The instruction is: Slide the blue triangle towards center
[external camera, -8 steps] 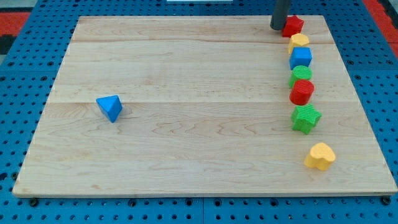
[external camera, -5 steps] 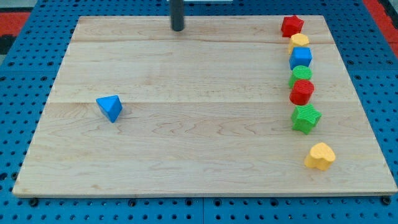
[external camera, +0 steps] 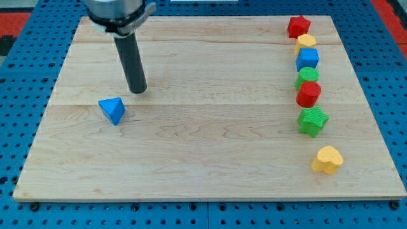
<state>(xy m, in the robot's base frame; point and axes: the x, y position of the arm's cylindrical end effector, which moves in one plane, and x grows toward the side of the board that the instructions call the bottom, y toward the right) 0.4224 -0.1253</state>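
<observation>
Blue triangle (external camera: 112, 110), ridged plastic, on pale wooden table (external camera: 191, 159); my tip (external camera: 137, 91) just beside, upper right, apart. No fingers, plain rod.

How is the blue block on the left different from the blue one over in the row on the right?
The blue triangle is a pointed wedge; the blue block in the row looks boxy. The triangle sits alone at the view's left, with my tip just to its upper right, apart from it; the boxy one is packed between a yellow block and a green block. Both are the same blue and rest on the wooden board.
</observation>
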